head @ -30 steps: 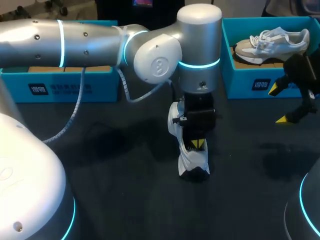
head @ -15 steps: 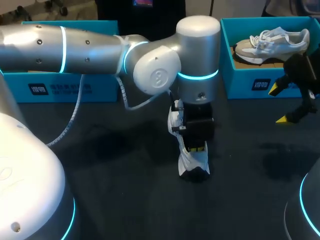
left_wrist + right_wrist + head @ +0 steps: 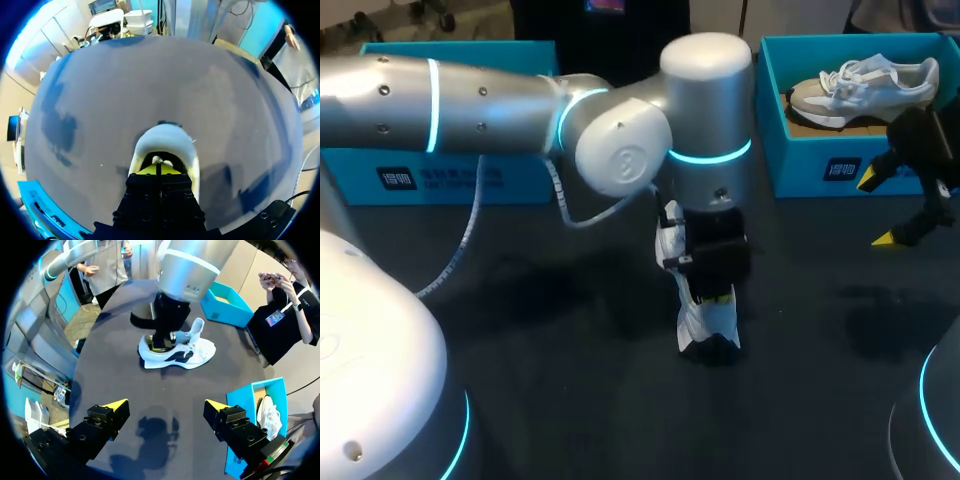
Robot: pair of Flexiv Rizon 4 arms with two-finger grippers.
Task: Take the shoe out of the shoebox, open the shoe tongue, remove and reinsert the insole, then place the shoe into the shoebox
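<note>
Dark worktop point(image 3: 550, 400) carries a white shoe point(image 3: 705, 322) with black marks on its side, resting on its sole near the middle, outside both boxes. Straight above the shoe the left arm, which comes in from the left, points its wrist down, and the left pincer point(image 3: 715, 293) reaches into the shoe's opening. From the left wrist view the two black fingers lie pressed together with only a thin seam between them, so this pincer point(image 3: 159, 170) is closed; its yellow tips sit down inside the shoe point(image 3: 165, 137), and whether anything is pinched between them cannot be told. Seen from the right wrist, the shoe point(image 3: 185, 352) shows its side, the left pincer point(image 3: 160, 342) plunges into it, and the tongue point(image 3: 196, 331) stands up just beside that pincer. Well to the right of the shoe hangs the right pincer point(image 3: 878, 208), above the worktop, its yellow-tipped fingers spread wide and holding nothing; in its own view the right pincer point(image 3: 165, 405) frames bare worktop, with the shoe ahead of it. Behind and to the right of the shoe stands a blue shoebox point(image 3: 820, 170), and a second, grey-and-white shoe point(image 3: 865, 85) lies inside it. Behind and to the left of the shoe stands another blue shoebox point(image 3: 440, 175), partly hidden by the left arm.
</note>
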